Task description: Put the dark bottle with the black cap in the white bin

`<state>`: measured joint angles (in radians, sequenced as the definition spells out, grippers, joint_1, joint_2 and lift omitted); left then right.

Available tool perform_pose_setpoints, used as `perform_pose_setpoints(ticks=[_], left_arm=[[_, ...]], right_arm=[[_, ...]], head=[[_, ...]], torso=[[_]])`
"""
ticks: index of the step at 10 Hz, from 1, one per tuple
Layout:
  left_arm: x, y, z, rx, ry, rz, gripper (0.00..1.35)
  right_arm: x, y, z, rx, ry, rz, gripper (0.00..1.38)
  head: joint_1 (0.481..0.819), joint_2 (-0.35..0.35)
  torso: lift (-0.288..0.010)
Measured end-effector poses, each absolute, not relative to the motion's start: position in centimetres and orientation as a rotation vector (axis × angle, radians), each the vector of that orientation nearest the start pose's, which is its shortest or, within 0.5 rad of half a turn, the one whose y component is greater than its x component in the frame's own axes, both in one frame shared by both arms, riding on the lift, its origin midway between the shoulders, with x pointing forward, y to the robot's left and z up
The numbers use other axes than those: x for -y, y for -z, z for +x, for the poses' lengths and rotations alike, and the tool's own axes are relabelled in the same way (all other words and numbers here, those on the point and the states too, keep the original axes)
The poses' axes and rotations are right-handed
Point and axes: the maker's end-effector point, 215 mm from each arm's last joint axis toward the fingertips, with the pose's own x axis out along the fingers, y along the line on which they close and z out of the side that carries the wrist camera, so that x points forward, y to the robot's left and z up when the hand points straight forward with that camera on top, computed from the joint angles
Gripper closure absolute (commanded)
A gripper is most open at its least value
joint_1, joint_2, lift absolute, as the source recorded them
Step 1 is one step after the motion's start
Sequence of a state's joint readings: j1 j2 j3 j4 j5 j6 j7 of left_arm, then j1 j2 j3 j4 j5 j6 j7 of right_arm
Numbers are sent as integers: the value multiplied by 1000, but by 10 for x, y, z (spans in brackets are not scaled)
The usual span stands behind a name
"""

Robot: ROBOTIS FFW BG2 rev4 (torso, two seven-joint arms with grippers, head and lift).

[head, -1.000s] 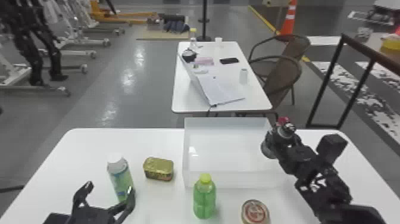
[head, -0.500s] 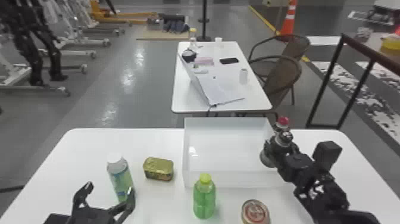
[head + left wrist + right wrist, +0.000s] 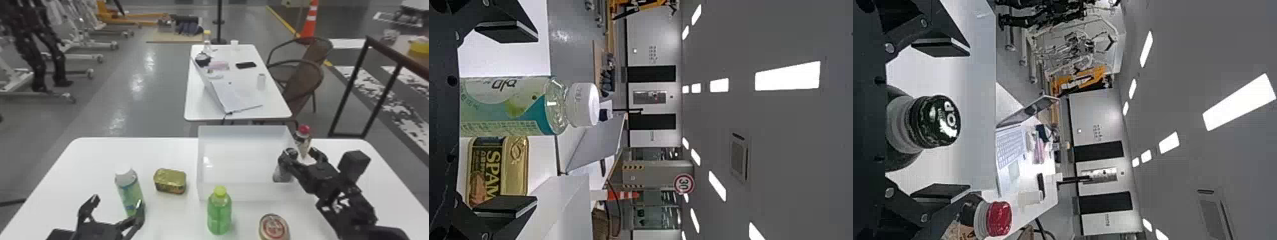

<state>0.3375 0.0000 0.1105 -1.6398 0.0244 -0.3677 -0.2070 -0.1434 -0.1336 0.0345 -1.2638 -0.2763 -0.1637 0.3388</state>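
The dark, black-capped bottle (image 3: 281,172) sits in the boxy white plastic bin (image 3: 239,192) near the surface's far edge (image 3: 143,139), between the right end effector's (image 3: 302,154) spread fingers, presumably parted to clear it. The left end effector (image 3: 117,201) hangs open by the near edge.

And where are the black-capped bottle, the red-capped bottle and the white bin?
Black-capped bottle (image 3: 934,121): right wrist view, on its cap.
Red-capped bottle (image 3: 999,218): right wrist view, on its cap.
White bin (image 3: 249,192): head view, on its near wall.
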Motion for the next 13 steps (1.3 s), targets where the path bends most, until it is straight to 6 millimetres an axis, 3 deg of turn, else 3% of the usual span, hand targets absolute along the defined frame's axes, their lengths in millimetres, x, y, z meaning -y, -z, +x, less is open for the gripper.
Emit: perform_pose_setpoints(ticks=[3, 5, 9, 13], left_arm=[[-250, 370, 472, 108, 95, 32, 151], [-249, 369, 472, 111, 95, 34, 153], [-246, 367, 475, 113, 99, 40, 153], [-241, 365, 476, 118, 105, 38, 151]], right_arm=[[238, 307, 593, 135, -200, 94, 300], [255, 300, 556, 138, -143, 95, 300], [250, 338, 488, 63, -122, 134, 300], [247, 377, 441, -19, -109, 125, 300]], head=[[549, 0], [549, 0], [549, 0], [549, 0]], torso=[[-100], [-100], [-100], [-100]])
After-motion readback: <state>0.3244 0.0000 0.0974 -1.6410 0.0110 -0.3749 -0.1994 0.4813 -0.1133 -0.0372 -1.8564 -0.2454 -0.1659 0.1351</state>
